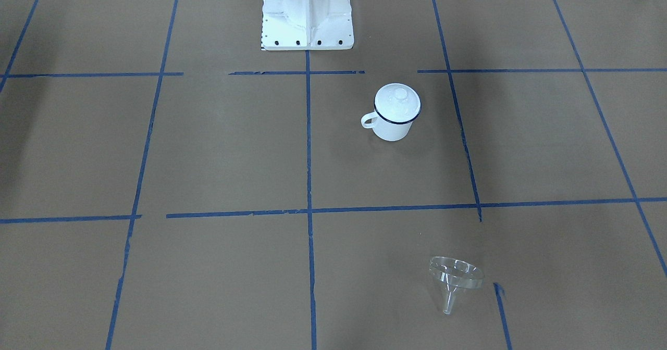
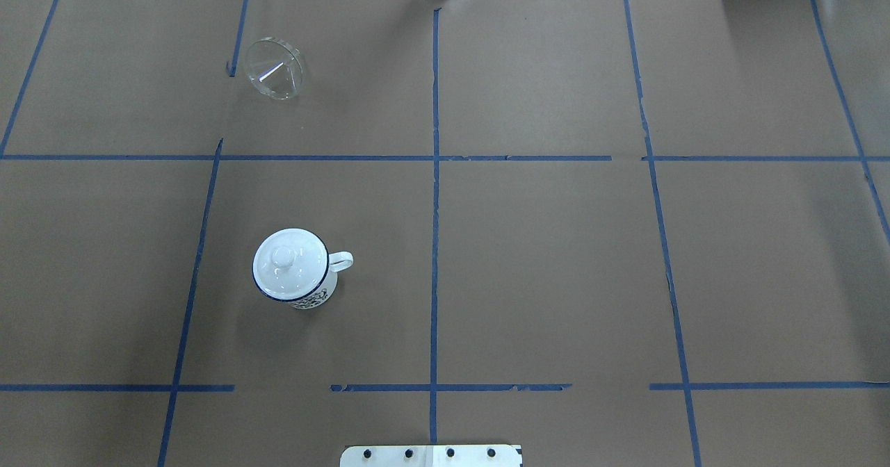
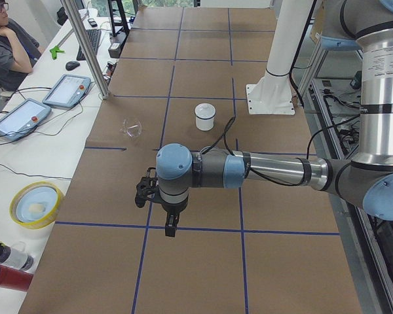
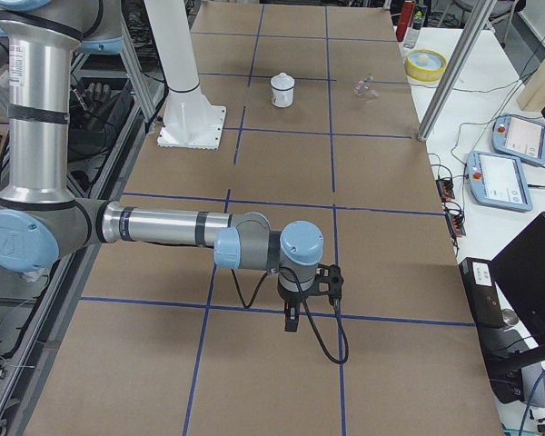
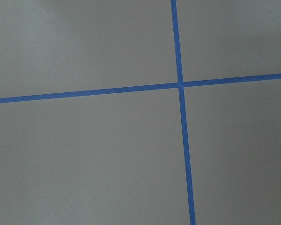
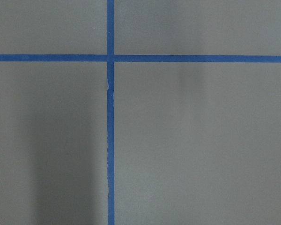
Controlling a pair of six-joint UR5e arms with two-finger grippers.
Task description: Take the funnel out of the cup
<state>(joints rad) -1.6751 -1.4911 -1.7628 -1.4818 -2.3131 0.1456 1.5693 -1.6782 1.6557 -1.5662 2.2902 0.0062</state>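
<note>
The clear funnel [image 1: 456, 277] lies on its side on the brown table, far from the robot, apart from the cup; it also shows in the overhead view [image 2: 276, 69]. The white cup [image 1: 393, 126] with a dark blue rim stands upright nearer the base, with a white knobbed lid [image 2: 290, 263] on top. My left gripper [image 3: 172, 226] hangs over the table's left end, far from both. My right gripper [image 4: 292, 320] hangs over the right end. I cannot tell whether either is open or shut. Both wrist views show only paper and blue tape.
The robot's white base [image 1: 307, 14] stands at the near middle edge. Off the table's far side are a yellow bowl [image 3: 35, 204], teach pendants [image 3: 19, 118], a metal post [image 3: 88, 49] and a red bottle [image 3: 6, 276].
</note>
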